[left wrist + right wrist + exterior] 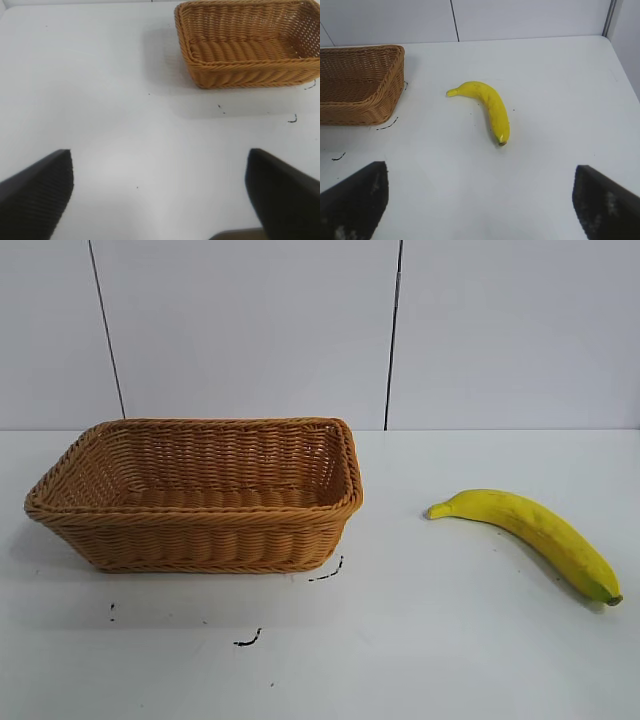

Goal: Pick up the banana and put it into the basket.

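The yellow banana (535,537) lies flat on the white table at the right, also seen as the banana (487,106) in the right wrist view. The tan wicker basket (200,530) stands at the left with nothing inside; its rim (240,64) shows in the left wrist view. My right gripper (481,186) hangs open above bare table, short of the banana, with nothing between its fingers. My left gripper (160,182) is open too, over bare table well away from the basket. Neither arm appears in the exterior view.
Small black marks (248,640) dot the table in front of the basket. A pale panelled wall (300,330) rises behind the table. The table's right edge (622,70) runs well away from the banana's side.
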{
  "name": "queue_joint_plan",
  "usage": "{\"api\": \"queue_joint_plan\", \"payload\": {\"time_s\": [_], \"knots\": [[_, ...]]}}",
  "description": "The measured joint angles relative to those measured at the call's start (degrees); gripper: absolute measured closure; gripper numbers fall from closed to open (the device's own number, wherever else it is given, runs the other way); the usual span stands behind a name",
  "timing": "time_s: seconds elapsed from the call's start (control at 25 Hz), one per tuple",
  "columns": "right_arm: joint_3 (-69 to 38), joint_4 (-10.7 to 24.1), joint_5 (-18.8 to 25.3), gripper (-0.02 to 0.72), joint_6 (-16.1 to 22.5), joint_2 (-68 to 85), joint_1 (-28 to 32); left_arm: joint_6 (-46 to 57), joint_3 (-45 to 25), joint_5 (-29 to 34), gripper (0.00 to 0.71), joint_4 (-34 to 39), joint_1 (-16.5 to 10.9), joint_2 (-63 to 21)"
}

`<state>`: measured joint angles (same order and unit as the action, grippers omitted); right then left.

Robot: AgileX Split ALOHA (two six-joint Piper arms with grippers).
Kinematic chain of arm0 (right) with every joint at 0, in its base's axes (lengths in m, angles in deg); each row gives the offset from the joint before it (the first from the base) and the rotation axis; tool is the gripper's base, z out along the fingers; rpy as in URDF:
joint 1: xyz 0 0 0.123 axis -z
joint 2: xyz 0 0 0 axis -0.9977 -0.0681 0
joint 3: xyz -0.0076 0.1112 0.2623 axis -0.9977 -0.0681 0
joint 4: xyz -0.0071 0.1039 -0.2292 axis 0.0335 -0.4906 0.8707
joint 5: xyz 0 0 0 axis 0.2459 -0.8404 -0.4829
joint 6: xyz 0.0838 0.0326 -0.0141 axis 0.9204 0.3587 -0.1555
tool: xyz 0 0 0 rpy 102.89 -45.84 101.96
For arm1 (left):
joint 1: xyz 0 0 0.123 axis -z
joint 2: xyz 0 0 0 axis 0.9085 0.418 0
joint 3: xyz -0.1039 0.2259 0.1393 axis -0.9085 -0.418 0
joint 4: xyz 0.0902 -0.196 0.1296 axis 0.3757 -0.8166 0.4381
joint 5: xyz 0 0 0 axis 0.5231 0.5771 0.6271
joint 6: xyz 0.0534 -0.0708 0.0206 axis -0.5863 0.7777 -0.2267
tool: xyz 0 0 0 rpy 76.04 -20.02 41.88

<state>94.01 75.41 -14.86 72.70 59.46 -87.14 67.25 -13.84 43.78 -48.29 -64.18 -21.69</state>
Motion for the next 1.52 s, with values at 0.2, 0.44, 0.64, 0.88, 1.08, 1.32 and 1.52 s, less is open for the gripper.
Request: {"api": "queue_joint_plan", "payload": {"time_s": [0.2, 0.44, 0.64, 0.88, 1.08, 1.32, 1.52], "knots": [[0.0, 0.0, 0.0, 0.013, 0.0, 0.0, 0.0, 0.0, 0.0, 0.0, 0.017, 0.0, 0.0, 0.0], [0.0, 0.0, 0.0, 0.013, 0.0, 0.0, 0.0, 0.0, 0.0, 0.0, 0.017, 0.0, 0.0, 0.0], [0.84, 0.0, 0.17, 0.013, 1.83, -3.21, 0.0, 0.0, 0.0, 0.0, 0.017, 0.0, 0.0, 0.0], [4.83, 0.0, 0.17, 0.013, 2.3, -17.28, 0.0, 0.0, 0.0, 0.0, 0.017, 0.0, 0.0, 0.0], [9.35, 0.0, -0.32, 0.013, 2.3, -31.75, 0.0, 0.0, 0.0, 0.0, 0.017, 0.0, 0.0, 0.0], [16.26, 0.42, -1.63, 0.013, 1.11, -50.86, 0.0, 0.0, 0.0, 0.0, 0.017, 0.0, 0.0, 0.0], [24.37, 0.63, -1.79, 0.013, -1.25, -68.28, 0.0, 0.0, 0.0, 0.0, 0.017, 0.0, 0.0, 0.0]]}}
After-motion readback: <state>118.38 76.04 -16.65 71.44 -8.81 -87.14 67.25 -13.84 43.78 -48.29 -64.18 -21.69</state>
